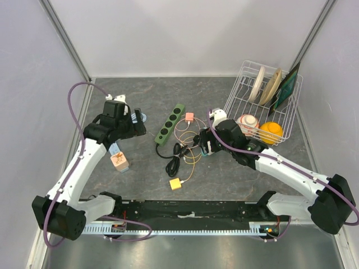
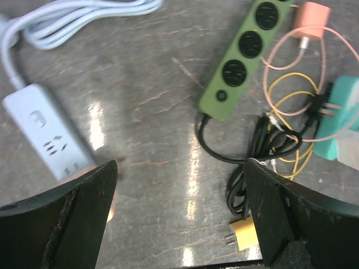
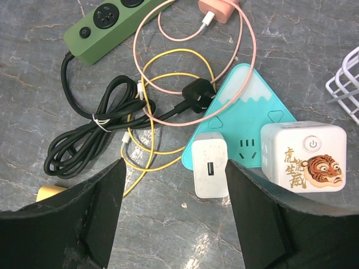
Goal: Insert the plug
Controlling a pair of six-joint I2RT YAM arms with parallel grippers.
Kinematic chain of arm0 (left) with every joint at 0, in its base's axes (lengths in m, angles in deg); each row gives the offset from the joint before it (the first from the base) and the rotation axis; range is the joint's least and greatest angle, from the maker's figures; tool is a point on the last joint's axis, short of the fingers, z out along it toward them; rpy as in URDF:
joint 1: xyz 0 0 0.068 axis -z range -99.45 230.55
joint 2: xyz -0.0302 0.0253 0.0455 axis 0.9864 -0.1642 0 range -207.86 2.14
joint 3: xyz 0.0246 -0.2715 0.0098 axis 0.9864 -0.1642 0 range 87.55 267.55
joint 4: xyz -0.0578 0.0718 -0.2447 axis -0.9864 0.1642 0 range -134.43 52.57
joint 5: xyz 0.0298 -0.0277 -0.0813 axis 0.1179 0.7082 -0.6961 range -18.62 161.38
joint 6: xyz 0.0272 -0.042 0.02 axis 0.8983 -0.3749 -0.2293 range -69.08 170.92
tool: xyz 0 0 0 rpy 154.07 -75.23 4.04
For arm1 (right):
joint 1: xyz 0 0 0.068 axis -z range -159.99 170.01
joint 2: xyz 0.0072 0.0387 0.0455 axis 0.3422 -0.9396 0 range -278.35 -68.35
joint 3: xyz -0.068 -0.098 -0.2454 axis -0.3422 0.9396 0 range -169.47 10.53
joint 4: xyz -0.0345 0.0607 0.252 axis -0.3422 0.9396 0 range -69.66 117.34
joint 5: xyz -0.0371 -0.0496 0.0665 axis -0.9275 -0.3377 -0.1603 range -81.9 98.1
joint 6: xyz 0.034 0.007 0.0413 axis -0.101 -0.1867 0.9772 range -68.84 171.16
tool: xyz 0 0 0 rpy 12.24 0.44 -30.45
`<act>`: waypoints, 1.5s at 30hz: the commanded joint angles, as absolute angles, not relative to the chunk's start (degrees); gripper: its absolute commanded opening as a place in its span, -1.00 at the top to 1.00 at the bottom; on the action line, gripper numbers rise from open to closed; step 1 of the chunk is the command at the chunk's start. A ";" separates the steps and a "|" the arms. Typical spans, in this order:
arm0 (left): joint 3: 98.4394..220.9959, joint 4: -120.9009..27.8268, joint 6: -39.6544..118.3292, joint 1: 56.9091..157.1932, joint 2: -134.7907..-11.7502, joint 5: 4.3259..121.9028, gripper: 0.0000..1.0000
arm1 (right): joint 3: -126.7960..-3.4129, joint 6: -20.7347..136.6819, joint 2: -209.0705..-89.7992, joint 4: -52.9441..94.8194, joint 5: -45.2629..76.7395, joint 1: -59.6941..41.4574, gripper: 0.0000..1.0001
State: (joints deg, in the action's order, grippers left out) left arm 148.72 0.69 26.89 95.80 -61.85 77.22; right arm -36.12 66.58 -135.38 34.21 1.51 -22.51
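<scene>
The grey surface [image 1: 140, 101] carries a green power strip [image 1: 170, 123], lying on a slant with its sockets facing up and its black cable leaving at the near end; every place below is reckoned from that strip. The left tool [image 2: 180, 168] hangs to the strip's left with its fingers spread wide and nothing between them; the right tool [image 3: 175, 168] hangs just off the strip's near right, over the cable tangle, also spread wide and empty. Right of the strip's cable end lies a teal triangular socket block [image 3: 241, 98]; a white cube adapter [image 3: 303, 157] with a tiger picture sits at the block's corner furthest from the strip, and a white charger [image 3: 209, 165] lies at its near edge. Smallest is the black plug [image 3: 197, 89], which I take to be the task's thing; it lies right of the strip's cable end, its head at the teal block's edge, touching or nearly so.

The plug's long axis runs slantwise; head toward the teal block, cable trailing back toward the strip and the coiled slack. Seen from the right wrist, it lies ahead of the fingers and a little right of centre; the right arm is plainly nearer, so the pickup looks like its job, with a turn of the wrist needed to close across that axis.
</scene>
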 commanded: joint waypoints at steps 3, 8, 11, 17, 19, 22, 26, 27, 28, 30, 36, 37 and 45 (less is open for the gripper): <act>148.63 -13.11 36.14 100.14 -68.60 68.83 -0.99 | -36.41 64.08 -134.01 32.12 -0.95 -22.27 -0.59; 151.26 -18.33 39.58 104.80 -81.84 71.19 -0.99 | -36.14 62.94 -134.88 31.15 -0.17 -22.35 -0.58; 154.60 -19.21 39.23 105.51 -87.76 71.20 -0.99 | -36.05 62.50 -135.59 30.98 -0.16 -22.35 -0.58; 159.53 -19.65 38.53 105.95 -99.28 74.01 -0.94 | -35.44 61.97 -136.12 30.71 -0.25 -22.27 -0.58; 159.97 -19.30 38.35 106.21 -101.30 74.45 -0.82 | -35.26 61.79 -136.12 30.80 -0.34 -22.27 -0.58; 158.92 -18.07 37.65 107.09 -102.71 75.24 -0.55 | -35.17 61.71 -136.29 30.63 -0.78 -22.27 -0.58; 156.55 -16.49 35.98 109.11 -102.46 75.95 0.03 | -35.87 61.71 -137.52 30.36 -0.78 -22.27 -0.58; 155.76 -16.31 35.02 109.46 -101.85 75.86 0.15 | -36.05 61.71 -137.96 30.27 -0.69 -22.27 -0.58; 153.84 -16.22 34.49 109.90 -101.14 75.86 0.28 | -36.57 61.79 -138.22 30.19 -0.78 -22.18 -0.58; 151.46 -15.87 33.43 111.31 -98.33 75.86 0.65 | -37.19 61.71 -138.92 30.01 -1.22 -22.18 -0.58; 140.22 -11.13 27.90 115.61 -89.20 77.35 0.70 | -39.92 61.27 -142.26 29.57 0.01 -22.27 -0.58; 139.15 -10.43 27.37 116.06 -88.23 77.44 0.70 | -40.18 61.27 -142.62 29.22 -0.16 -22.27 -0.57; 131.41 -8.48 18.85 120.45 -79.17 75.77 0.29 | -47.90 64.51 -152.36 27.38 -5.34 -21.92 -0.56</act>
State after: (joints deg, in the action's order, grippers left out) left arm 135.14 -16.36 26.86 118.90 -82.05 79.28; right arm -42.07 62.16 -148.30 30.87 -0.96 -22.47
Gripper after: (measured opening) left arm 0.460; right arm 0.788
